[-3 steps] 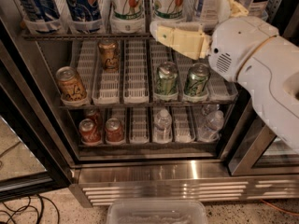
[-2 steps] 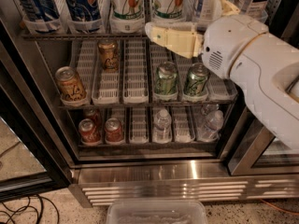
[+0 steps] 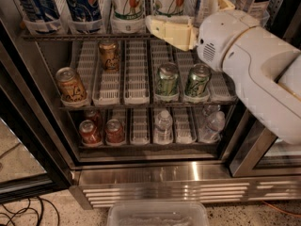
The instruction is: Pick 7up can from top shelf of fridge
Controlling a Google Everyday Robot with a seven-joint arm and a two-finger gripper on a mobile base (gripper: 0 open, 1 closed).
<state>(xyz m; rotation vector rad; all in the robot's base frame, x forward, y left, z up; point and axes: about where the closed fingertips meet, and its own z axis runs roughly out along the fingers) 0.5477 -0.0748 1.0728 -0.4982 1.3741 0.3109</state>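
Note:
Two tall white 7up cans [image 3: 128, 6] [image 3: 169, 1] stand side by side on the top shelf [image 3: 84, 36] of the fridge [image 3: 164, 192], their tops cut off by the picture's edge. Tall blue Pepsi cans [image 3: 84, 4] stand to their left. My gripper [image 3: 169, 29], cream-coloured on a white arm [image 3: 254, 65], reaches in from the right. It sits at the front edge of the top shelf, just below and in front of the right 7up can. It holds nothing that I can see.
Two short green cans [image 3: 167, 81] and brown cans [image 3: 70, 86] stand on the middle shelf. Red cans [image 3: 89, 132] and water bottles [image 3: 163, 126] stand on the lowest. A clear plastic bin [image 3: 157, 214] and cables [image 3: 19, 215] lie on the floor. The open door frame [image 3: 28, 126] stands at left.
The gripper and arm have moved left along the top shelf's front edge, from below the right-hand cans to under the right 7up can.

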